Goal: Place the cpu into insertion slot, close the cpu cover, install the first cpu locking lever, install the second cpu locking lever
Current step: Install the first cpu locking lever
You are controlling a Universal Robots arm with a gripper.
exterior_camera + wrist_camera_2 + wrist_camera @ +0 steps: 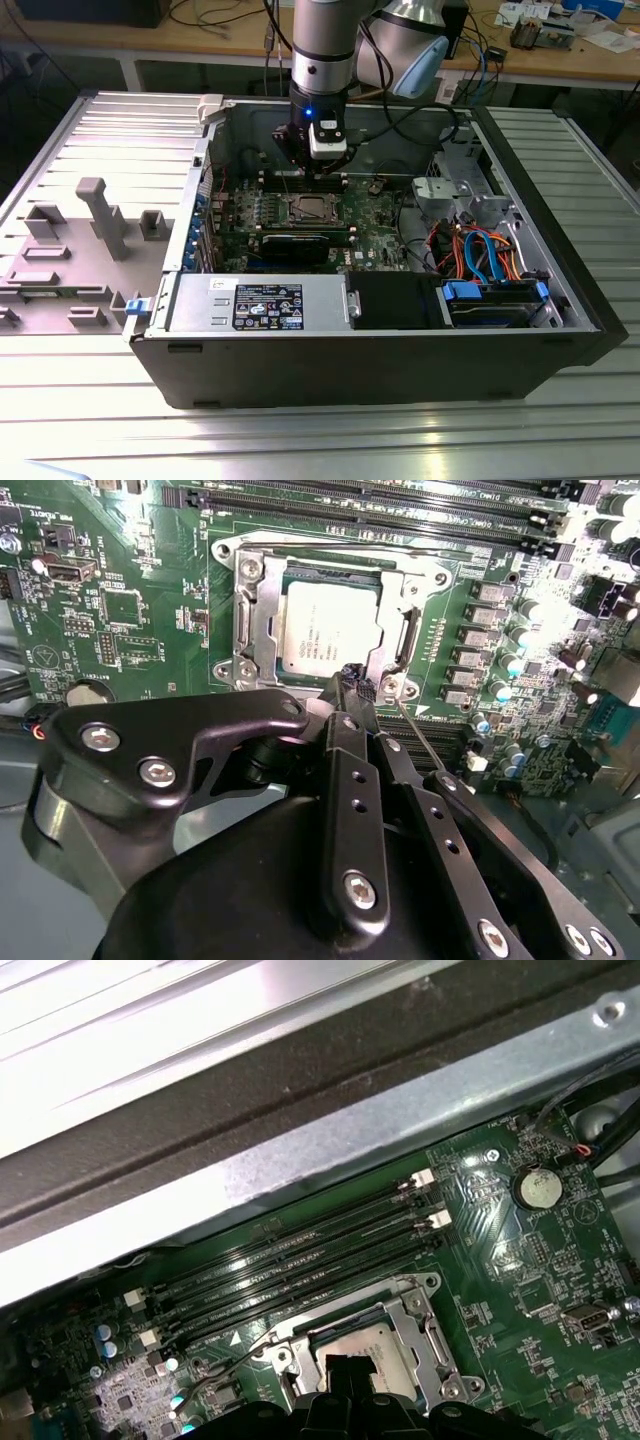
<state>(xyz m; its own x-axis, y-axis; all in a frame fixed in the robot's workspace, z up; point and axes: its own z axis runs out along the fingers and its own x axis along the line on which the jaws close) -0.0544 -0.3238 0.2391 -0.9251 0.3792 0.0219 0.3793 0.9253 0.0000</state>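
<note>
The cpu (325, 625) lies flat in the insertion slot (420, 580) on the green board, its silvery face showing. The cpu cover (250, 620), a silver frame, lies down around it. My gripper (352, 680) is shut, its black tips together just over the socket's edge with nothing between them. A thin metal lever rod (420, 735) slants away from the socket corner beside the fingers. In the exterior view the gripper (318, 172) hangs inside the open computer case just behind the cpu (306, 208). The first wrist view shows the cpu (372, 1340) beyond the gripper (350, 1368).
Long black memory slots (350, 505) run along the socket's far side, close to the case wall (300, 1140). A black expansion card (300, 243), the power supply (260, 300), a blue drive cage (495, 300) and loose cables (480, 250) crowd the case. Grey fixtures (100, 215) stand outside.
</note>
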